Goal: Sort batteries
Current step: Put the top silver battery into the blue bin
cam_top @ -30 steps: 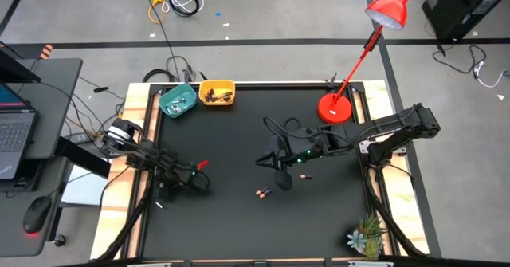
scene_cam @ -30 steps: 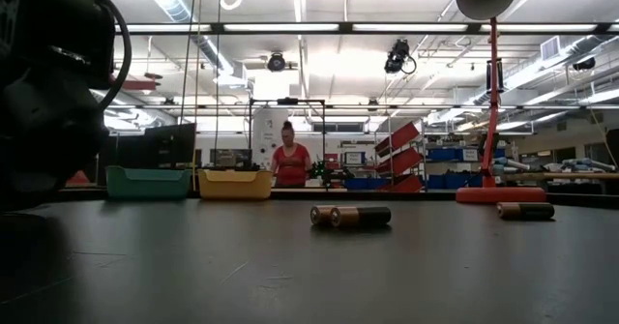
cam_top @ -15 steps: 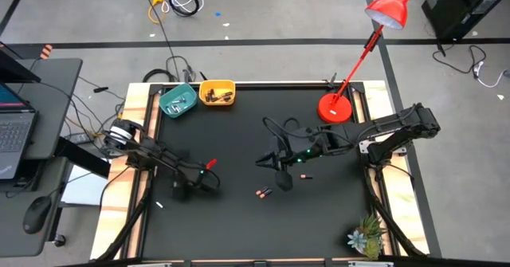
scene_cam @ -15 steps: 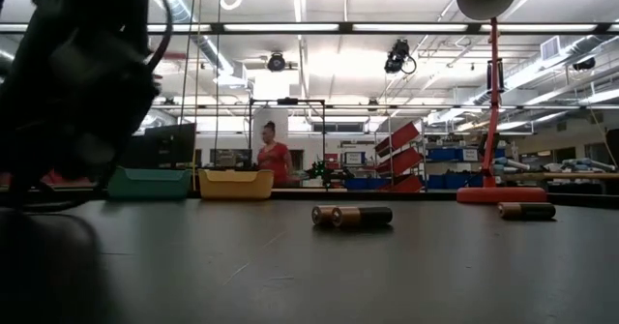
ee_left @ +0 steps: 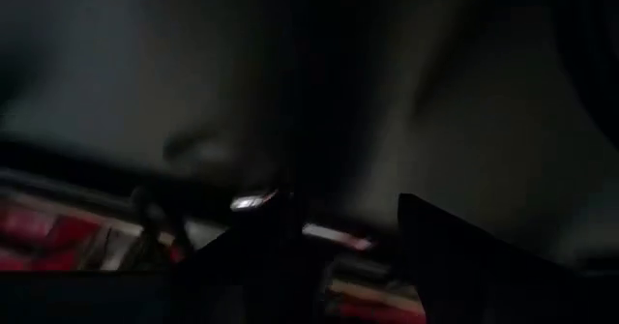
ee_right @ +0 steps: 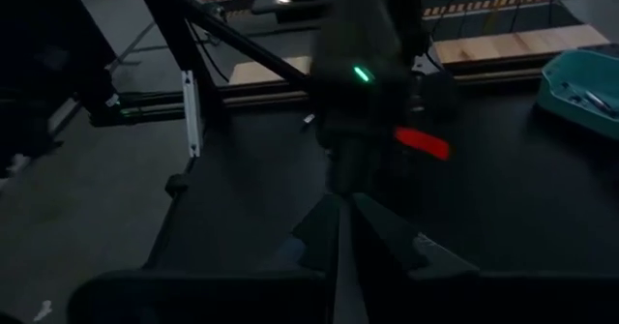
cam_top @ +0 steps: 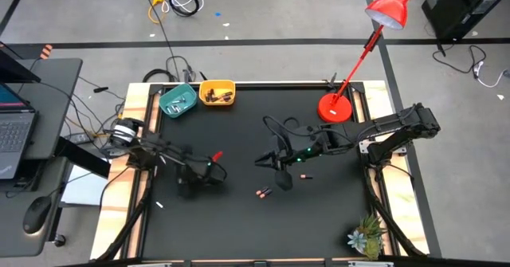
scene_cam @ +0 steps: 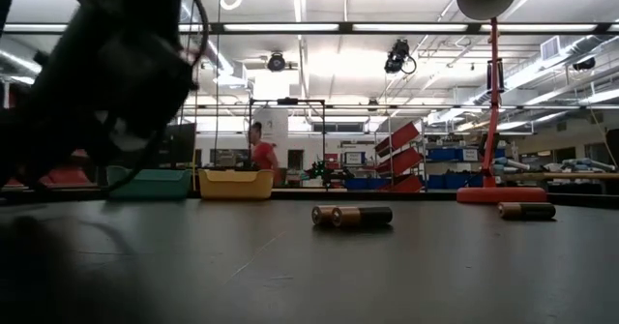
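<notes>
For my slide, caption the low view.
Two dark batteries lie side by side mid-table, another near the red lamp base.

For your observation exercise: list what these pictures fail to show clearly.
- Left gripper: left wrist view dark and blurred; fingers unreadable.
- Teal bowl contents: too small from above; its wall hides them in the low view.
- Batteries: brand too small.

Red lamp [cam_top: 335, 107], plant [cam_top: 366, 237], perhaps succulent
</notes>
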`<state>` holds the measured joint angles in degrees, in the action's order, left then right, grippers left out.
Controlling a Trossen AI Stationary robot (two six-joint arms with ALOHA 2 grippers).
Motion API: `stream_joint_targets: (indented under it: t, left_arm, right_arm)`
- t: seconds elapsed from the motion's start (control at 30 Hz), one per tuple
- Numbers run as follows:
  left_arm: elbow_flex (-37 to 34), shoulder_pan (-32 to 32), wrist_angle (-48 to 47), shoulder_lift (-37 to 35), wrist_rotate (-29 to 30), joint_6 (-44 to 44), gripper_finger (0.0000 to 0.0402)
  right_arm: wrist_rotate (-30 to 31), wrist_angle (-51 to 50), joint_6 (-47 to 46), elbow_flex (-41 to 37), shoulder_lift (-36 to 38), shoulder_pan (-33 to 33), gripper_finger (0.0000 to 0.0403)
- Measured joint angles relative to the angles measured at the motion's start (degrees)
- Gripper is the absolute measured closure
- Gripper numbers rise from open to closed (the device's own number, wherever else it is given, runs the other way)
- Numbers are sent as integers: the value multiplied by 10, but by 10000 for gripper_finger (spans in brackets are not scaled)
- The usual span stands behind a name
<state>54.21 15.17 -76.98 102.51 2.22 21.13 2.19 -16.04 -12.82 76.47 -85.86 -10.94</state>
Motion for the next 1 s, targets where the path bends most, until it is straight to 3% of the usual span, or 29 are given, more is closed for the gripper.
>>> stream_joint_targets:
  t: [0.17,0.43,0.83,1.0]
  left_arm:
    - [-10,-43,-39,55,22,-90,204]
    - [-30,-58,-40,84,-2,-161,204]
    - [-73,-58,-26,84,22,-170,203]
    - [-72,-58,-20,84,-38,-194,203]
  right_arm:
    - [-8,9,0,0,0,2,361]
    - [-9,8,-25,0,0,-1,361]
    - [-9,8,-15,0,0,7,361]
    - [-9,8,-7,0,0,7,361]
